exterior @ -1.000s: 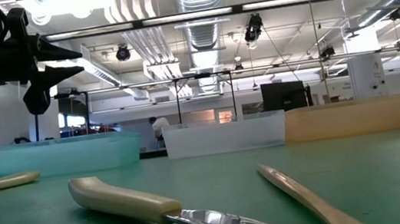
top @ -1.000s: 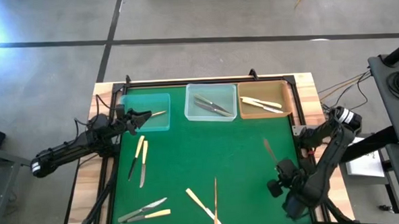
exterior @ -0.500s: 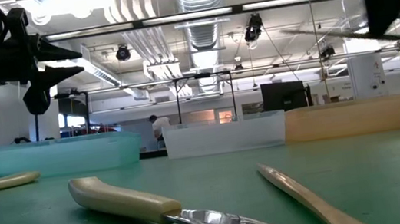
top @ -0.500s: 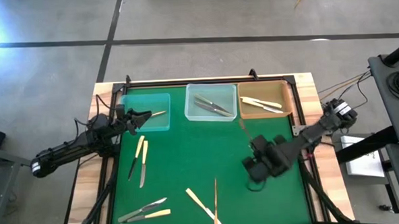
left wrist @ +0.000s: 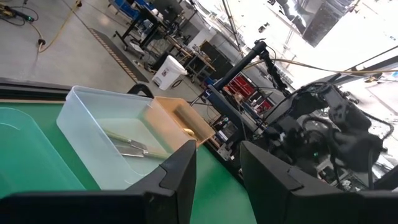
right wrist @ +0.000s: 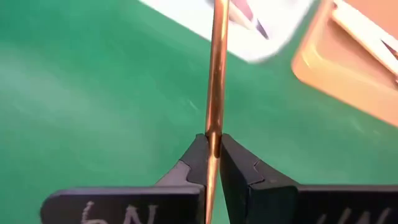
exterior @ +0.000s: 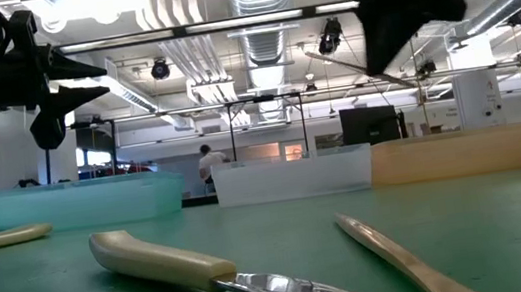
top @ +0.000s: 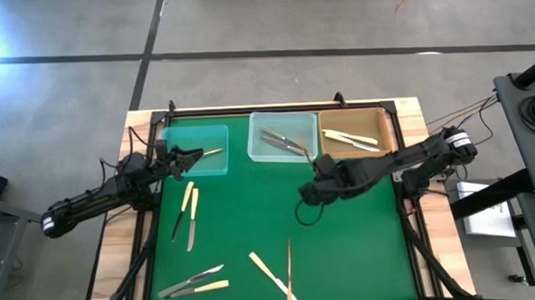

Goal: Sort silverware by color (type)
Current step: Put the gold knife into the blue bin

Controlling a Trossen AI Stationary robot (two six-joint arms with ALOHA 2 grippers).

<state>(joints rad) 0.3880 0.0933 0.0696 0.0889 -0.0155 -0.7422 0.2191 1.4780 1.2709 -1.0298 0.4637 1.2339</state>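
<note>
The right gripper (right wrist: 213, 149) is pinching a bronze utensil (right wrist: 216, 68) at frame centre, beside the clear tray (top: 283, 137). The left gripper (top: 195, 155) is hovering spread by the teal tray (top: 195, 151). Sorting is partly done; about six pieces (top: 191, 217) are remaining on the desk (top: 252, 205)

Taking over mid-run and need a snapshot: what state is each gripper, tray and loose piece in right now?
Right gripper: shut on golden-bronze piece, raised over the mat.
Left gripper: open, empty, hanging at the teal tray's edge.
Teal tray: one slim piece at its right edge.
Clear tray: holds silver-grey pieces.
Tan tray: holds cream-yellow pieces.
Loose cutlery: lying flat on the mat, unsorted.
</note>
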